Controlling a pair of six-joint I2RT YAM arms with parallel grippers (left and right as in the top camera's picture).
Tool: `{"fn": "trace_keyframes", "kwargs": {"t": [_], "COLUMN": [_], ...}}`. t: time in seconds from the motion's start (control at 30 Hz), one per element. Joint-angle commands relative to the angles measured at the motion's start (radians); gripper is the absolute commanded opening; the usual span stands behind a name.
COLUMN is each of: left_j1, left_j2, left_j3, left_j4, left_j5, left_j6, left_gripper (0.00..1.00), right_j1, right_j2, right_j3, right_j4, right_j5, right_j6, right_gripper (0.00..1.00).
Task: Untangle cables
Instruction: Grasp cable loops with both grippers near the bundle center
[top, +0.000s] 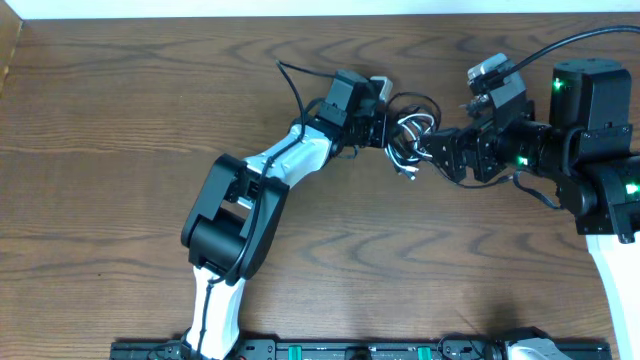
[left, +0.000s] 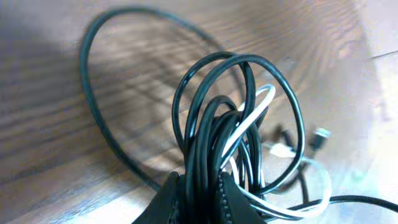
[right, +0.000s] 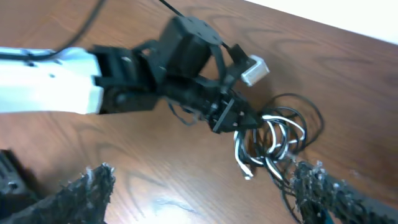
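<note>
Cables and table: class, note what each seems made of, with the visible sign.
Cables: probably plastic or rubber sheath, smooth, slightly glossy; they curl in loops with highlights. Table: wood or wood-look laminate, brown; grain lines show.

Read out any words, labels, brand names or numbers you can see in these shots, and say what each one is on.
No text can be read in any view.
Cables: no print shows.
Right arm: green lights only, no lettering visible.
Rail along the near edge: green marks, too small to read.
</note>
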Motion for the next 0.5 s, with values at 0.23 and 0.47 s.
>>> {"fn": "trace_keyframes", "kwargs": {"t": [0.23, 0.47], "left_j1": [0.042, 0.042], "left_j2": [-0.327, -0.455], "left_j3": [0.047, 0.047], "left_j4": [-0.261, -0.438], "left_j5": [0.037, 0.027], "left_j6": [0.135, 0.157], "left_gripper": [0.12, 0.12], "right_j1": [0.003, 0.003], "right_j2": [-0.014, -0.013], "right_j3": [0.004, 0.004], "right_j4": [0.042, 0.083], "right_j5": [0.150, 0.165], "right_j6": [-0.011, -0.011], "right_gripper": [0.96, 0.96]}}
